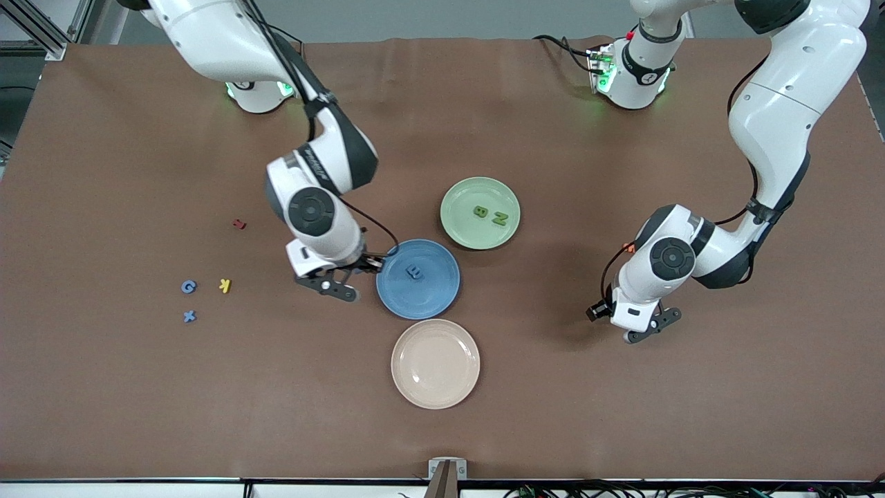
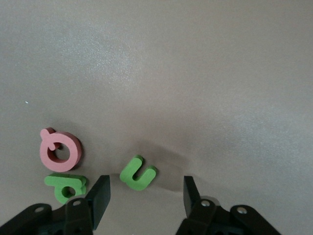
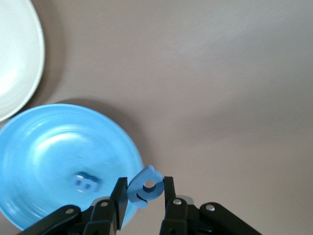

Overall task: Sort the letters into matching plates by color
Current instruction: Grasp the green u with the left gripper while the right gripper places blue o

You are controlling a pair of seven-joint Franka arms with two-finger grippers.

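Small flat foam letters in blue and green lie scattered over the brown table (image 1: 553, 415), with some already on plates. The glossy medium-blue round plate (image 1: 435, 294) sits mid-table with one blue letter (image 1: 414, 272) lying in it, and the pale green round plate (image 1: 463, 207), just beside it and farther from the front camera, holds a green letter B (image 1: 480, 211) and a green letter N (image 1: 499, 219) side by side. A cream-beige round plate (image 1: 435, 387) lies just nearer the camera than the blue one. Toward the right arm's end of the table rest a blue letter G (image 1: 188, 286) and a blue letter X (image 1: 189, 316), with a yellow letter K (image 1: 225, 285) beside the G and a small dark red letter (image 1: 239, 224) farther from the camera. The right gripper (image 3: 145, 193) hangs at the edge of the blue plate, on its right-arm side, its fingers clamped on a rounded blue letter (image 3: 145, 187) held on edge between them. The left gripper (image 2: 146, 193) is low over the table toward the left arm's end, its fingers parted on either side of a green letter U (image 2: 138, 173) that lies flat between them, with clear space between each fingertip and the letter. Just beside it lie a green letter P (image 2: 65, 186) and a pink letter Q (image 2: 59, 150), close together.
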